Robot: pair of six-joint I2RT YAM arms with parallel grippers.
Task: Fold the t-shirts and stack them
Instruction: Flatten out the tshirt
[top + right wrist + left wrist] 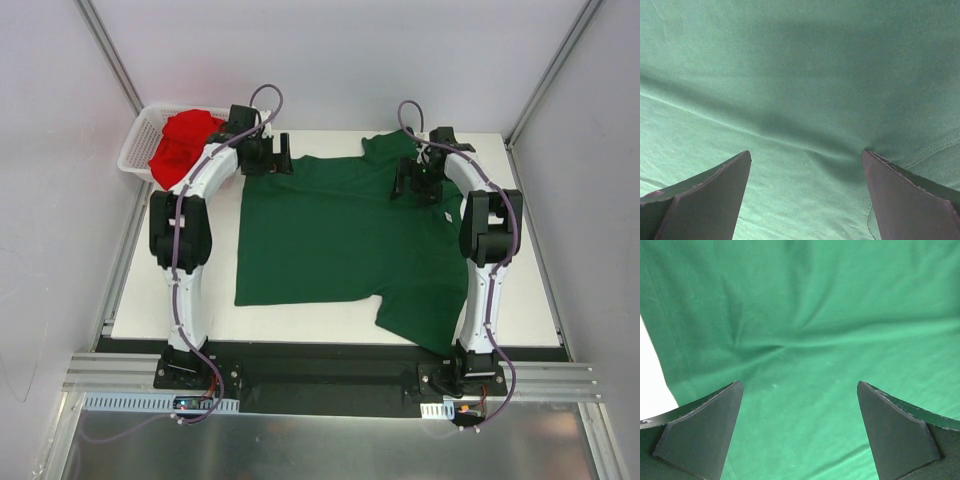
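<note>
The white tabletop (pixel 300 322) is being covered over most of its middle by the dark green t-shirt (pixel 340 235), which is lying spread out and nearly flat. Its left side is being shown as a straight edge, while one flap is reaching past the rest toward the near edge on the right, and a smaller flap is sticking out at the far edge. Soft creases are being shown across the cloth in the left wrist view (pixel 815 315), with a hemmed edge and a sliver of bare table at the left. In the right wrist view (pixel 790 65) a long shallow fold and a stitched seam at the lower right are being seen.

The white mesh basket (pixel 132 155) is being kept at the far left corner, and the bright red t-shirt (pixel 183 140) is being held inside it as a crumpled heap.

The left gripper (pixel 268 157) (pixel 799 385) is being held over the shirt's far left corner, its fingers spread wide with nothing between them. The right gripper (pixel 415 180) (pixel 806 152) is being held over the far right part, likewise spread wide and gripping nothing. The left tips are clear of the cloth; whether the right pair is touching it cannot be told.
</note>
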